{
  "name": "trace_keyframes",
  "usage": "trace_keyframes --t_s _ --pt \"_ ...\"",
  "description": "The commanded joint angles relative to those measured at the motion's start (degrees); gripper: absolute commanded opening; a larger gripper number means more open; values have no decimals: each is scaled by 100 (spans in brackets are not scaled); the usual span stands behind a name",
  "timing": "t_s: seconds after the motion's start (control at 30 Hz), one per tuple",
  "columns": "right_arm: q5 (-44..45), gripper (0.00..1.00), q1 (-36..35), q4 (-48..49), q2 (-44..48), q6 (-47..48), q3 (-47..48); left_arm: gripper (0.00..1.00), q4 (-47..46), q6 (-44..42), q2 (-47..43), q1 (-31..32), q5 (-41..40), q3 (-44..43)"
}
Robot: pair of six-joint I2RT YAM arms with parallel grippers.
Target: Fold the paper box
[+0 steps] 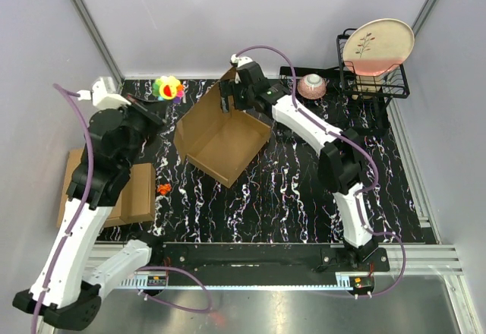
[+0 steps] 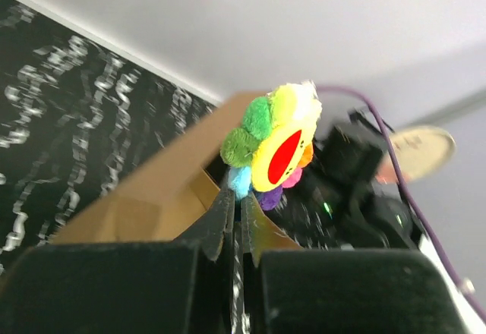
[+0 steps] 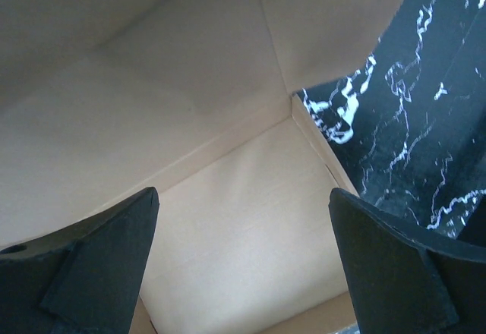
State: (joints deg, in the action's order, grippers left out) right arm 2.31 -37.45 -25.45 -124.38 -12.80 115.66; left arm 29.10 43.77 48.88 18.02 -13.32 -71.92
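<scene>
The brown paper box [image 1: 224,138] stands open on the black marbled mat, one flap raised at its far corner. My right gripper [image 1: 230,97] is at that far corner, open wide and empty. In the right wrist view its fingers [image 3: 99,258] frame the box's bare inside [image 3: 243,266], with the right gripper [image 3: 243,192] above the floor panel. My left gripper [image 1: 154,111] is left of the box, apart from it. In the left wrist view the left gripper [image 2: 237,197] is shut, with only a thin slit. The box's outer wall [image 2: 144,197] lies beyond it.
A rainbow flower plush [image 1: 168,88] is up in the air, held in my left fingertips [image 2: 277,148]. Flat cardboard [image 1: 133,193] lies at the left under my left arm. A small orange thing [image 1: 163,189] is beside it. A pink bowl [image 1: 312,86] and a wire rack holding a plate [image 1: 377,45] stand at back right.
</scene>
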Motion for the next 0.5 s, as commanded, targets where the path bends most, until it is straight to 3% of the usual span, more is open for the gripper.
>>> trace_keyframes --t_s 0.0,0.13,0.47 --pt "-169 100 -148 -91 -252 93 851 0 -502 -140 -72 860 287 90" --pt "-362 100 -201 -548 -955 102 1749 0 -502 -105 -28 1387 304 353" --pt "-38 100 -96 -663 -1089 -56 1013 0 -897 -158 393 1608 68 1495"
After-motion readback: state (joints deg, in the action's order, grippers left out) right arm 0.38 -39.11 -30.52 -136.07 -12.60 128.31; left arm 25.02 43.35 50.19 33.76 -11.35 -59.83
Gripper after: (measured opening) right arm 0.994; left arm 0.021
